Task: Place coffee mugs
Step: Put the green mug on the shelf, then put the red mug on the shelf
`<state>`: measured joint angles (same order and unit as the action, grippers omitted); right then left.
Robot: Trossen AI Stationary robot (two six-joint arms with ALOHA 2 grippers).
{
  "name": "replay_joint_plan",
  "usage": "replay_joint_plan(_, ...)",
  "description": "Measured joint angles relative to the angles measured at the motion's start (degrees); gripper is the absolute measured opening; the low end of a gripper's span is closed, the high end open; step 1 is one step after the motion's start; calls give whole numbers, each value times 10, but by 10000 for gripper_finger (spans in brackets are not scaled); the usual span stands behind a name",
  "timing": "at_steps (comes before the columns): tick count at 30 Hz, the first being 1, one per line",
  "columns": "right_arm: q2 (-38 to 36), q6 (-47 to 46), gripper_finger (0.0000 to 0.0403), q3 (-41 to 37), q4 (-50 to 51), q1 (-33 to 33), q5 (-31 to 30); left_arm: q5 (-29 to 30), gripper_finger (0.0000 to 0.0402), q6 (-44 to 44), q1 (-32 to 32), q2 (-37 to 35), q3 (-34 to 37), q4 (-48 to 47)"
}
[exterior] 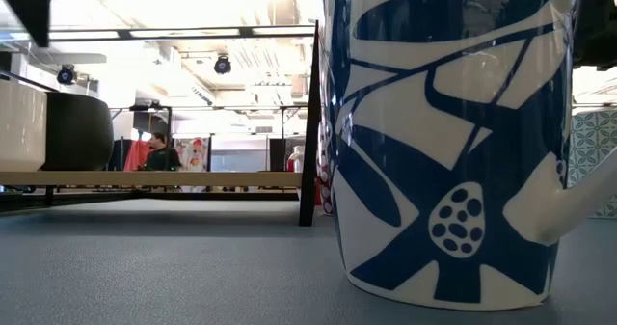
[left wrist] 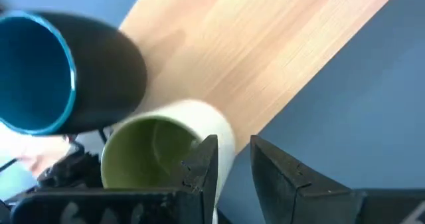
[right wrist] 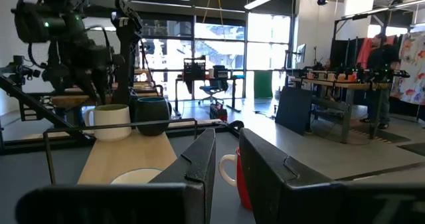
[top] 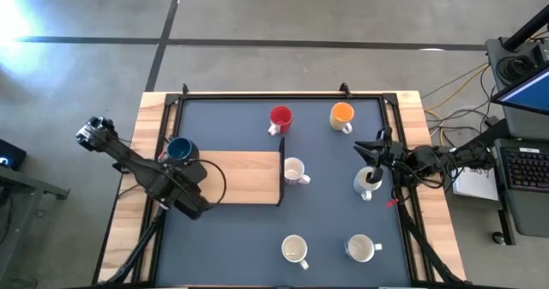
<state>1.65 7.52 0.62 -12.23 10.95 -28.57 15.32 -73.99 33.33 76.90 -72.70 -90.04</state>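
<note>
The table (top: pixel 137 237) is big, with wooden side edges and a dark mat over the middle. A wooden board (top: pixel 244 177) stands raised above the mat toward the left edge. The left gripper (left wrist: pixel 234 144) hangs over the left end of that board. Its jaws are a little apart, with nothing between them, just above the olive green mug (left wrist: pixel 159 157). That mug stands on the board, right beside the dark blue mug (top: pixel 180 150). The right gripper (right wrist: pixel 227 134) is near the right edge of the table, just by a white mug (top: pixel 367 183). Its jaws are close together with a thin gap, and I cannot tell whether they pinch anything. The red mug (top: pixel 280 117) and the orange mug (top: pixel 342 114) stand near the far edge. Another white mug (top: pixel 294 171) sits on the mat just off the right end of the board. Two more white mugs (top: pixel 294 250) (top: pixel 361 248) stand near the front edge, and one has blue leaf shapes painted on its side (exterior: pixel 453 142).
</note>
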Motion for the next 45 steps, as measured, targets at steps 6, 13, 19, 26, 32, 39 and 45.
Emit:
replay_joint_plan(6,0,0,59,0,0,0,0,86,71,33,0,0,-49,17)
replay_joint_plan(13,0,0,59,0,0,0,0,128,71,59,6,0,-81,30)
replay_joint_plan(19,0,0,59,0,0,0,0,159,71,117,21,-1,-92,49)
replay_joint_plan(26,0,0,59,0,0,0,0,222,71,174,21,-2,-96,118)
replay_joint_plan(32,0,0,59,0,0,0,0,217,71,201,21,-2,-123,116)
replay_joint_plan(39,0,9,59,0,-2,0,0,283,71,223,1,-7,-154,36)
replay_joint_plan(45,0,-111,59,0,-76,-2,-1,363,71,232,-45,-37,-154,0)
